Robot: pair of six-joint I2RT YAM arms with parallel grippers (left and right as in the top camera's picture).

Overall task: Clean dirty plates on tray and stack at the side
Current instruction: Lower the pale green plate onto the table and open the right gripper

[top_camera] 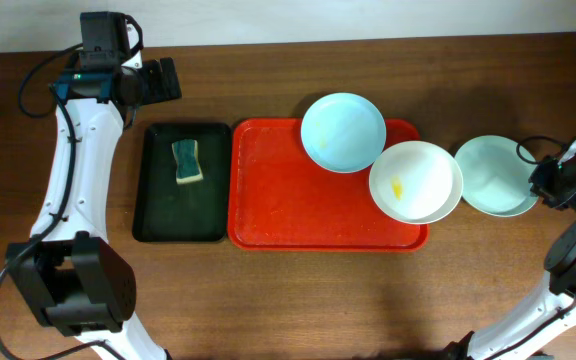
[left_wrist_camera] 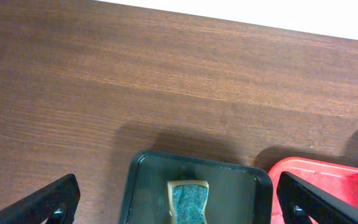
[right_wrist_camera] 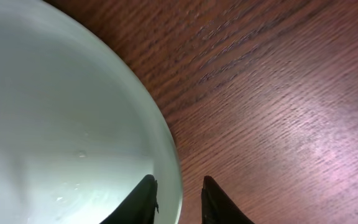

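right claw (right_wrist_camera: pixel 178 186): parked right at the near-side rim of the mint plate (right_wrist_camera: pixel 61 112), one finger over the inside of the plate, the other over bare table (right_wrist_camera: pixel 278 93), rim running between them
right claw state: gap is narrow, but I can't tell whether the fingers are actually pinching the rim or just straddling it (the wrist view is tight and cuts them off)
mint plate: flat on the table, off the tray, right under the right claw; looks clean as far as I can see
white plate (top_camera: pixel 415 180): the next one over from the right claw, past the mint plate; it hangs over the tray's end closest to that claw, and its rim looks like it laps the mint plate's edge
smear (top_camera: pixel 398 188): small yellow blob inside the white plate
blue plate (top_camera: pixel 343 132): further from the right claw again, on the middle of the tray's far edge, poking over the rim and just beside the white plate
tray (top_camera: pixel 278 190): red, between the two claws, the rest of it bare
left claw (left_wrist_camera: pixel 178 185): fingers spread wide, nothing in them, up off the table
black tray (left_wrist_camera: pixel 148 180): just below and in front of the left claw, beside the red one
sponge (left_wrist_camera: pixel 188 199): lying in the black tray, lined up between the left claw's fingers but well clear of them
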